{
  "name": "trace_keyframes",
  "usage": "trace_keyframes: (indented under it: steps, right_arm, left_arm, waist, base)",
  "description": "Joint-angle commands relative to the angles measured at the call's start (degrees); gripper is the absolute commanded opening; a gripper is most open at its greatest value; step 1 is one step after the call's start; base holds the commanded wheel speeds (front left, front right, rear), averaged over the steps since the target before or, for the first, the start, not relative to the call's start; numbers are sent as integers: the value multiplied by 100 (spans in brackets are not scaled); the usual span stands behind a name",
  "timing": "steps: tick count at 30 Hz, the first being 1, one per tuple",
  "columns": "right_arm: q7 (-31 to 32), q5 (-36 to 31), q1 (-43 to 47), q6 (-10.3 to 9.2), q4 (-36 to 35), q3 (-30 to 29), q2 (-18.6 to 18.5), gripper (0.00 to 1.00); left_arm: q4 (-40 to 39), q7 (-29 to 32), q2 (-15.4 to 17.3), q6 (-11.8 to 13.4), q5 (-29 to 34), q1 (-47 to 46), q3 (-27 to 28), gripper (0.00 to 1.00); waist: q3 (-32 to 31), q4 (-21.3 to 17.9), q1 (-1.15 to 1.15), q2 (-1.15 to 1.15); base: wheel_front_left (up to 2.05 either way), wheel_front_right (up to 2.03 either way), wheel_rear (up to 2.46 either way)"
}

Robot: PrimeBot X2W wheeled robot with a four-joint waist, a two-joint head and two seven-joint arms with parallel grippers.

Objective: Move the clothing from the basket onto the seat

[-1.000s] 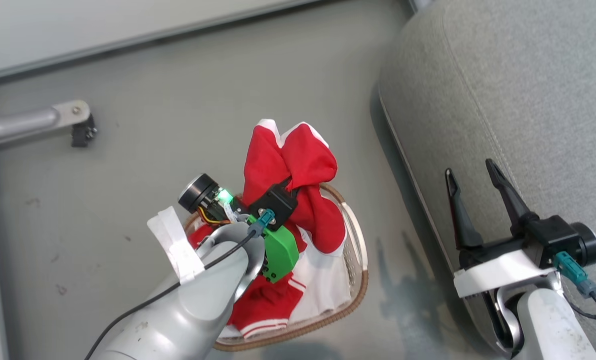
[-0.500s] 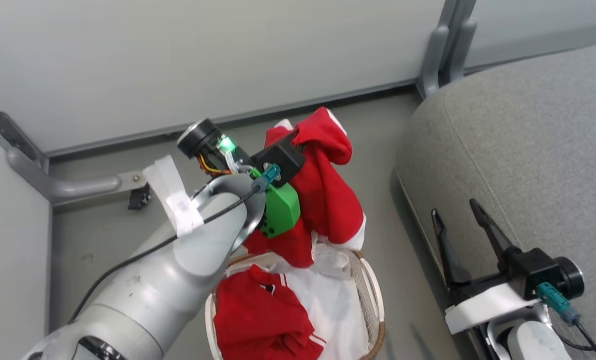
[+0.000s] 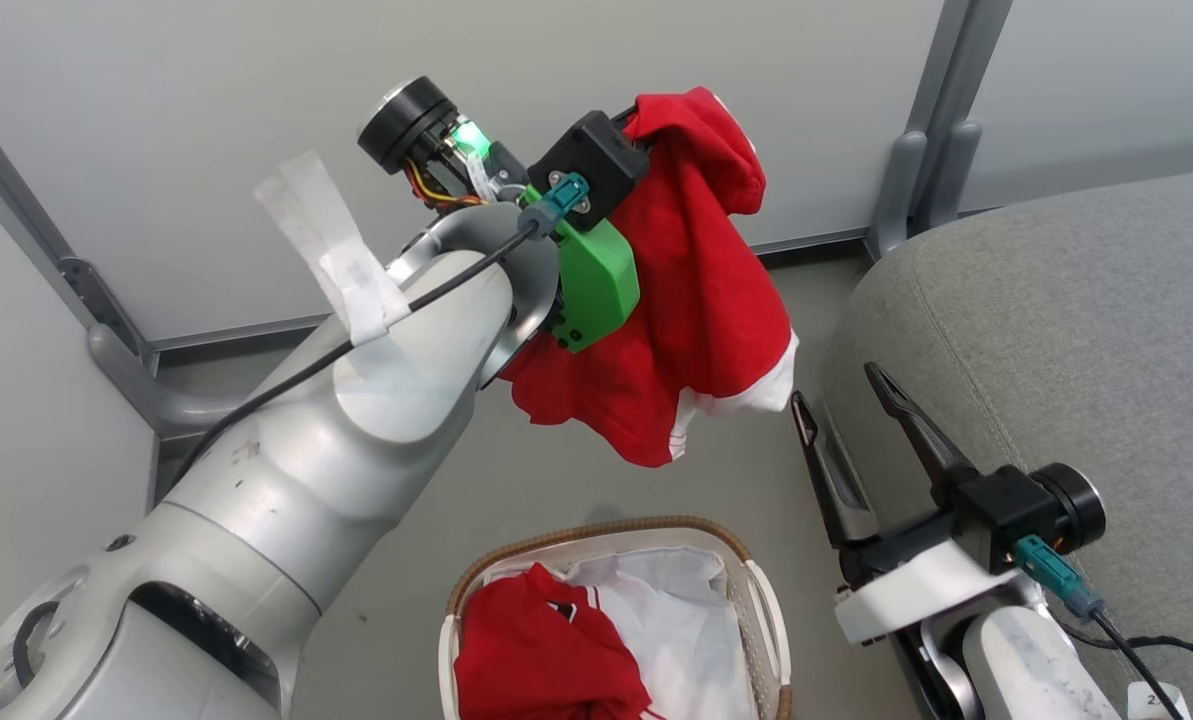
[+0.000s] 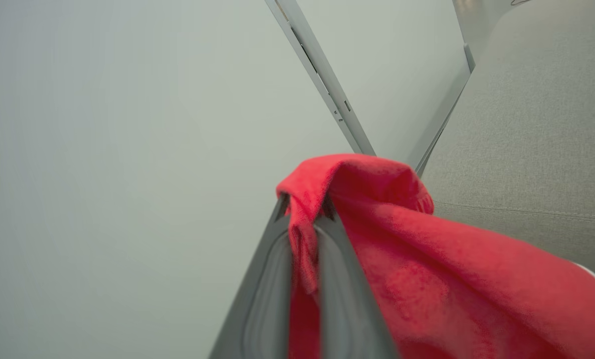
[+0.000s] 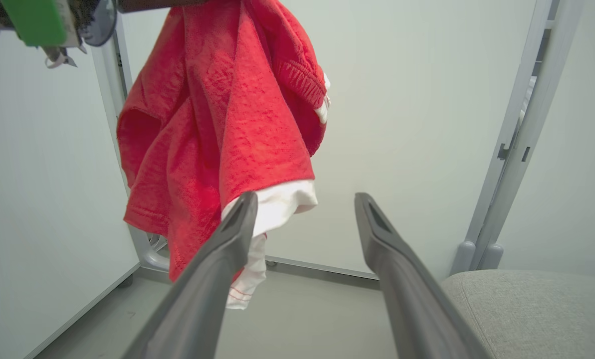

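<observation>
The left gripper (image 4: 304, 204), jaws pinching a red garment (image 3: 696, 300), holds it clear above the basket (image 3: 606, 527). More clothes (image 3: 536, 650) lie inside, none on the visible seat (image 3: 1056, 330). The right gripper (image 3: 836, 385) has its jaws wide and empty.

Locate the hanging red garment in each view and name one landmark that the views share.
Head view: the red garment is at upper centre, hanging clear of the basket and left of the seat.
Left wrist view: centre to lower right, pinched in the shut left claw.
Right wrist view: upper left, partly behind the open right claw.
Shared landmark: the grey seat, on the right in all three.
</observation>
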Motion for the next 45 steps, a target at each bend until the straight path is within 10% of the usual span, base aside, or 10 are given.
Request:
trace_keyframes:
  steps: [1,34,35,36,40,45]
  right_arm:
    - [-12,-11,-144,-4,14,52,-21,100]
    - [-12,203,-1108,-4,718,508,-22,100]
    - [-12,200,-1157,-4,715,479,-23,95]
    - [-12,203,-1207,-4,746,458,-22,49]
    - [-12,144,-1317,-4,839,401,-22,0]
    - [-12,99,-1340,-4,943,381,-22,0]
  left_arm:
    - [-39,23,3,-12,-61,-124,-15,0]
    - [-489,37,-123,48,-638,-253,-571,0]
    - [-496,35,-123,55,-650,-228,-590,0]
    - [-502,31,-122,60,-673,-195,-616,0]
    - [-452,20,-123,99,-739,-82,-674,0]
    - [-334,-39,-123,141,-825,39,-691,0]
  waist:
    - [-13,28,1,0]
    - [-122,585,1,0]
    - [-123,592,1,0]
    - [-124,603,1,0]
    - [-130,622,1,0]
    - [-126,614,1,0]
  base:
    - [0,0,0]
    - [0,0,0]
    - [0,0,0]
    - [0,0,0]
    - [0,0,0]
    - [0,0,0]
